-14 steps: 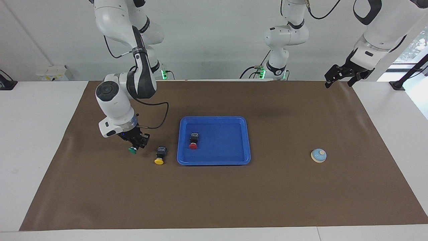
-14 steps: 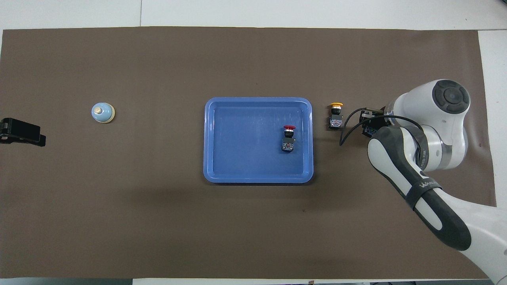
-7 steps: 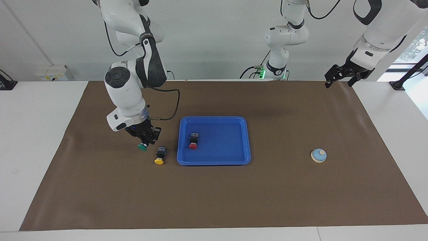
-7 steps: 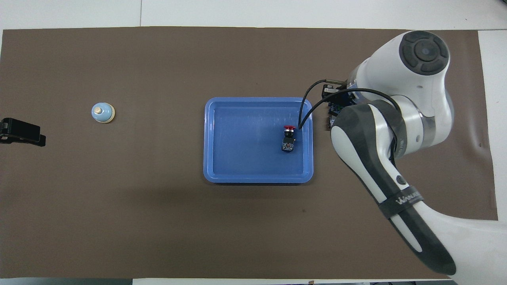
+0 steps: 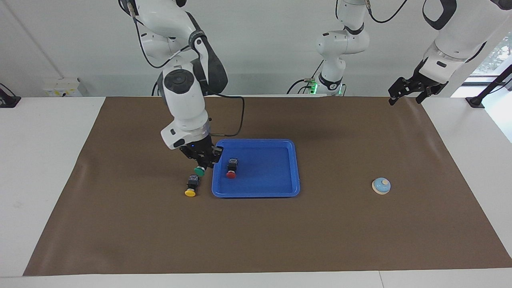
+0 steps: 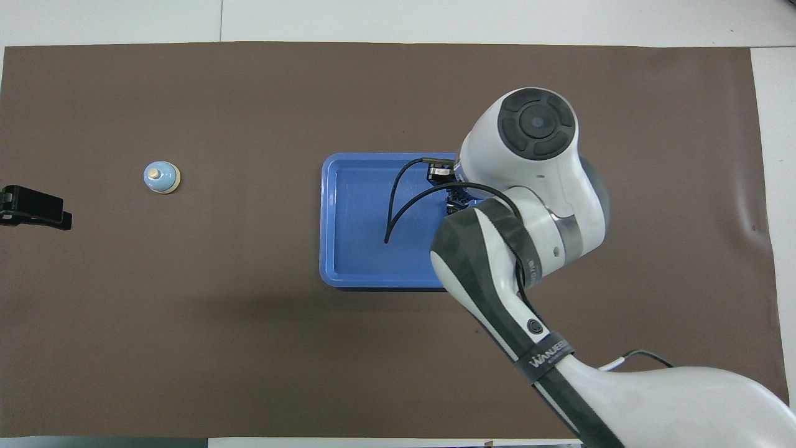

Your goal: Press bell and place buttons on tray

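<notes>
My right gripper [image 5: 202, 163] is shut on the green button [image 5: 199, 171] and holds it in the air over the blue tray, toward the right arm's end. The red button [image 5: 231, 168] lies in the tray. The yellow button [image 5: 192, 186] lies on the mat beside the tray. The light-blue bell [image 5: 381, 186] stands toward the left arm's end; it also shows in the overhead view [image 6: 161, 177]. In the overhead view my right arm hides all three buttons and part of the tray [image 6: 348, 218]. My left gripper [image 5: 405, 100] waits, open and raised.
A brown mat [image 5: 256, 240] covers the table between white margins. My left gripper also shows in the overhead view [image 6: 34, 208] at the mat's edge. A black cable [image 5: 236, 120] loops from my right wrist above the tray.
My right gripper has lifted the green button off the mat and carried it over the tray, past the yellow button. The left arm has not moved.
</notes>
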You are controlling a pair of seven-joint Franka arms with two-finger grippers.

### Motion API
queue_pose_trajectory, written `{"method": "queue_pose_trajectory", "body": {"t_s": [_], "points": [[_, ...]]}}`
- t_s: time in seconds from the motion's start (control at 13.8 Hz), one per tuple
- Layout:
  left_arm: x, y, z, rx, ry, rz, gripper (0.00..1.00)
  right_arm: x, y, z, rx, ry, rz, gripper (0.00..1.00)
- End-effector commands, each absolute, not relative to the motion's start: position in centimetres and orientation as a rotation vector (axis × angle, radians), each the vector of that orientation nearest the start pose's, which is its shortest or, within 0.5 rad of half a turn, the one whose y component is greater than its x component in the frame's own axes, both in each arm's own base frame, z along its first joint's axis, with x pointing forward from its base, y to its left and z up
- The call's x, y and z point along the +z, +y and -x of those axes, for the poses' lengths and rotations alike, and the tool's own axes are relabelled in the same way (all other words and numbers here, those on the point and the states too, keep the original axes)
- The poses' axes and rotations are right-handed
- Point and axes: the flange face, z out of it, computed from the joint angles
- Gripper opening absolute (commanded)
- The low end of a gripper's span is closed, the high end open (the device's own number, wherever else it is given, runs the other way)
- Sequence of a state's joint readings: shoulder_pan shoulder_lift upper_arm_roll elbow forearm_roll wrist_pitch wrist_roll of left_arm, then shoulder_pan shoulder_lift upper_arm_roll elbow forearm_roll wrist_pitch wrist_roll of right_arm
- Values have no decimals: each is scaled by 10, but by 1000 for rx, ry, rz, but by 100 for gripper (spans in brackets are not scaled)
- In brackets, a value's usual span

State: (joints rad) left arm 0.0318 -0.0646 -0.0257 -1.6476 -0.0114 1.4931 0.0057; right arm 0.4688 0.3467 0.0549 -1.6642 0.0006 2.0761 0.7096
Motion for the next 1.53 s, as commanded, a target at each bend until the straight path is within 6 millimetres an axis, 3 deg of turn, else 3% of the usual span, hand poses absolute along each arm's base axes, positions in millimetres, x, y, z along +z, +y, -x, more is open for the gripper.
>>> {"method": "queue_pose_trajectory", "body": {"t_s": [0.0,0.22,0.36,0.65,0.73,0.8,0.87,1.09,1.24,1.45], "points": [[619,1,-517,147,-12,3150,100,375,354,-575,-75,356,3040,0],[619,2,-517,147,-16,3150,100,325,361,-560,-109,336,3023,0],[619,2,-517,147,-14,3150,100,306,367,-552,-133,314,3011,0],[619,1,-517,147,-14,3150,100,294,362,-545,-122,307,3020,0],[619,2,-517,147,-14,3150,100,294,362,-544,-117,310,3022,4],[619,2,-517,147,-14,3150,100,293,361,-543,-113,310,3025,81],[619,2,-517,147,-16,3150,100,292,361,-542,-106,312,3029,100],[619,2,-517,147,-16,3150,100,298,361,-544,-79,327,3042,100],[619,2,-517,147,-14,3150,100,314,362,-551,-57,337,3053,100],[619,2,-517,147,-14,3150,100,363,345,-569,-31,378,3066,100]]}}
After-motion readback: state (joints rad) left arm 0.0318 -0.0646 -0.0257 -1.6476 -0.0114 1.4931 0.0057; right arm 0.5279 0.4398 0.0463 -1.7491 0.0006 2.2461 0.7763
